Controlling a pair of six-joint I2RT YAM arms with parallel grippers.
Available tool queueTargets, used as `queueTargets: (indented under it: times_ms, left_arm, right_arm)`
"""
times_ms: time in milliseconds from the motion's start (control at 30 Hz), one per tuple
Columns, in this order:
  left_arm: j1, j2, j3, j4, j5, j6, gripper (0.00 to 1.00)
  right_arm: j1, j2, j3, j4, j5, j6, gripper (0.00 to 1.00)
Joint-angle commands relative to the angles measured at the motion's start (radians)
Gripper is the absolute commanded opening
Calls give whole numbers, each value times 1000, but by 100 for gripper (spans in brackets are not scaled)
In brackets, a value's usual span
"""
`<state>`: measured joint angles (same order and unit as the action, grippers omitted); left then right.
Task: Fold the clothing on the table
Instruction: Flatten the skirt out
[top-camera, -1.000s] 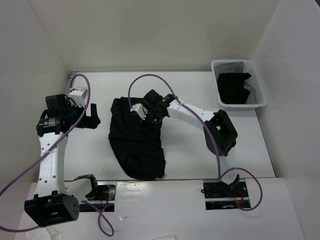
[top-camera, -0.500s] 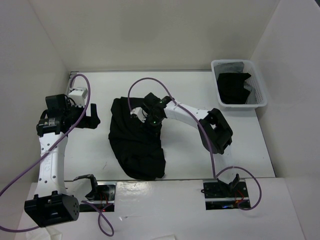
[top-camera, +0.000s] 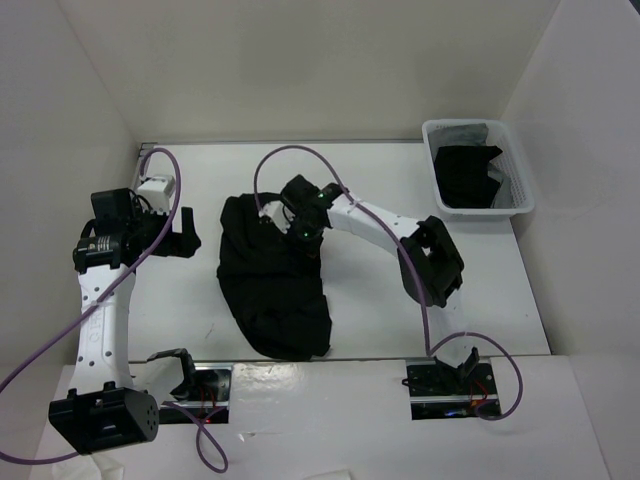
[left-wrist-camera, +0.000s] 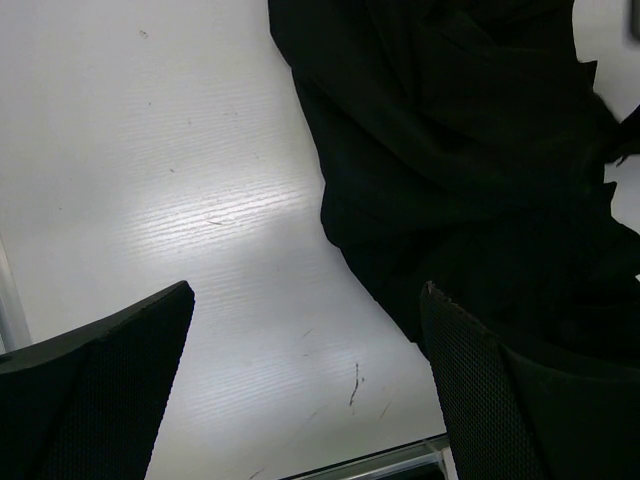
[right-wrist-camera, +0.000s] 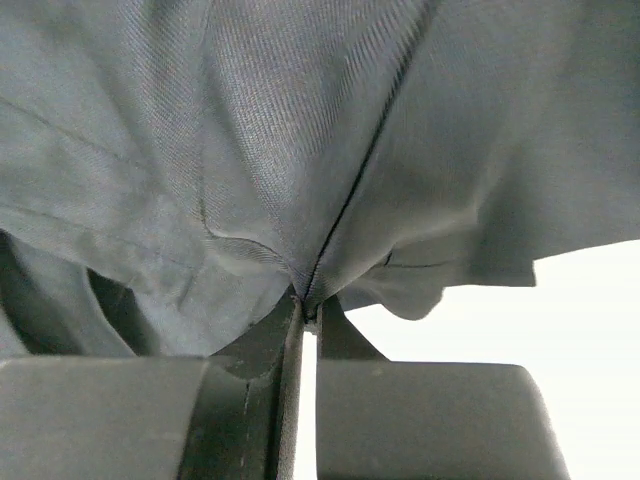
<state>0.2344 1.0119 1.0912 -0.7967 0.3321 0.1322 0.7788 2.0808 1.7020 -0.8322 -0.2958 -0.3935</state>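
Nearest us, the worktop (top-camera: 380, 325) showed bare white on either side of the black garment (top-camera: 275, 295), whose rounded near end lay close to the worktop's near edge. The garment was crumpled and unfolded, a rough heap that stretched away from us and widened toward its far end.

Left of the garment and apart from it, the left claw (top-camera: 186, 234) hung over the worktop with its jaws spread wide and nothing between them. In its wrist view, one of its fingers (left-wrist-camera: 100, 390) stood over bare worktop, while the other overlapped the garment's edge. We could not tell whether that one touched the cloth.

Over the far part of the garment, the right claw (top-camera: 272, 214) was down on the fabric. Its wrist view showed the jaws pressed together with a pinched ridge of the garment caught between the tips, the cloth fanning outward from that pinch.

A purple cable (top-camera: 300, 153) arched above the garment's far end. Beyond the left claw's fingers, left of the garment's far end, sat the claw's white wrist mount. Farthest off, right of the garment and well apart from it, stood a white bin (top-camera: 432, 160) with dark cloth (top-camera: 466, 178) inside.
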Motion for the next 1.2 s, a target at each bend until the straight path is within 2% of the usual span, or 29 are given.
queueTargets:
  times_ms: [0, 133, 167, 233, 367, 400, 433, 467, 667, 767, 900, 1000, 1167]
  left_arm:
    - [6, -9, 21, 7, 41, 32, 100]
    - [6, -9, 32, -2, 50, 41, 100]
    - [6, -9, 42, -2, 50, 41, 100]
    - [6, -9, 42, -2, 76, 41, 100]
    - [6, -9, 53, -2, 114, 50, 100]
    - [6, -9, 53, -2, 126, 50, 100]
    - [6, -9, 53, -2, 127, 50, 100]
    - [6, -9, 53, -12, 127, 50, 100]
    - [6, -27, 33, -12, 127, 60, 100]
    - [6, -27, 33, -3, 136, 60, 100]
    - [6, -36, 24, 7, 145, 60, 100]
    - [6, -36, 24, 16, 157, 60, 100]
    - [-18, 0, 33, 27, 196, 69, 100]
  right_arm:
    - [-62, -166, 211, -19, 61, 24, 0]
    - [-124, -214, 399, -41, 41, 47, 0]
    - [-124, -223, 416, -41, 126, 47, 0]
    - [-139, -223, 470, -68, 127, 47, 0]
    - [-148, -197, 470, -59, 106, 47, 0]
    - [-148, -164, 452, -44, 139, 94, 74]
    - [-148, -163, 452, -35, 156, 94, 75]
    - [-148, -163, 427, -22, 171, 103, 92]
    - [-148, -215, 302, 5, 274, 96, 98]
    - [-148, -281, 152, 5, 309, 52, 98]
    - [-148, -413, -162, 79, 350, 24, 98]
    - [-167, -501, -296, 130, 350, 12, 98]
    - [-253, -534, -375, 139, 308, 21, 98]
